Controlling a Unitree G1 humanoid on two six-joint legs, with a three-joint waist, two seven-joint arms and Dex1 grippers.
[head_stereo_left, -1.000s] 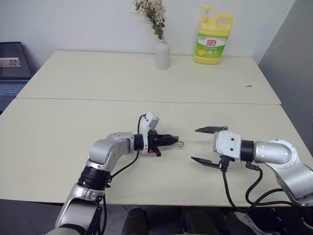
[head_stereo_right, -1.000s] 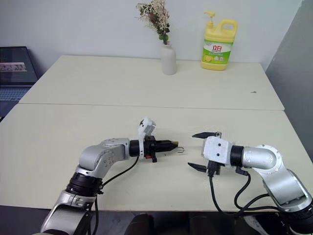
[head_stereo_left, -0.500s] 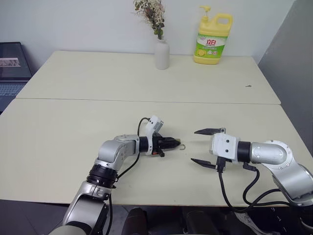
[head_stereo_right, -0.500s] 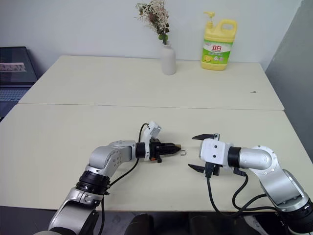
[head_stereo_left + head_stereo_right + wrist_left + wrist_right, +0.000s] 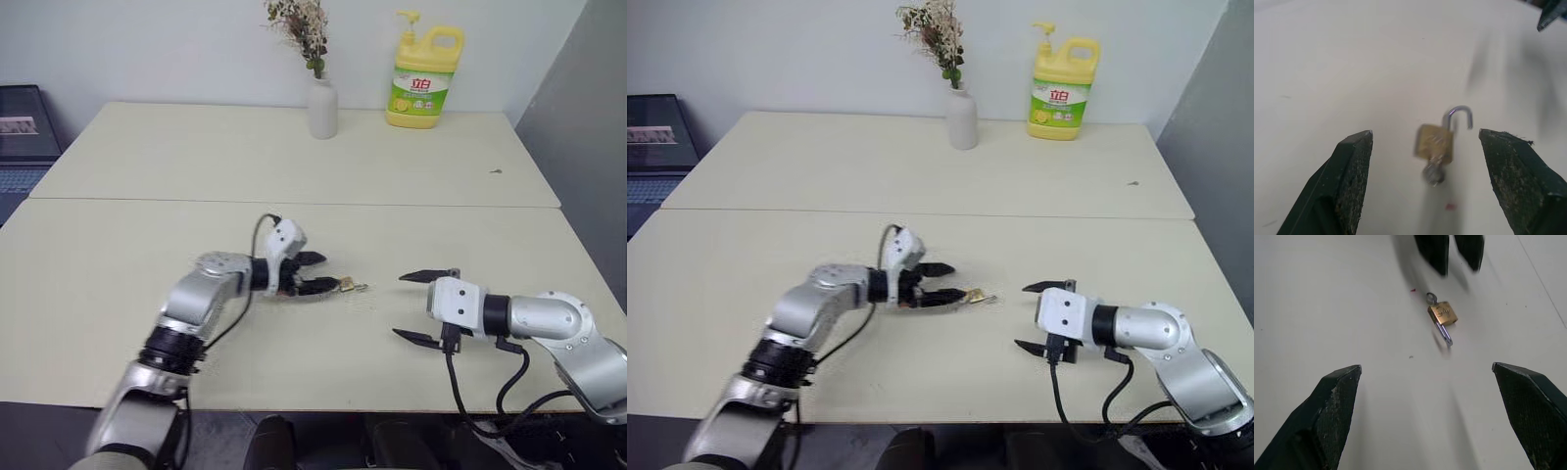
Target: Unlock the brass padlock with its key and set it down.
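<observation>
We judge the set-down done: the brass padlock, shackle sprung and the key in it, lies mid-frame between our empty, spread left gripper and right gripper, so next both withdraw.

Brass gold showing against a cream desk

The brass padlock is gleaming golden, its shackle silvery; black fingers are flanking it; a yellow bottle is wearing a green-and-white label.
</observation>
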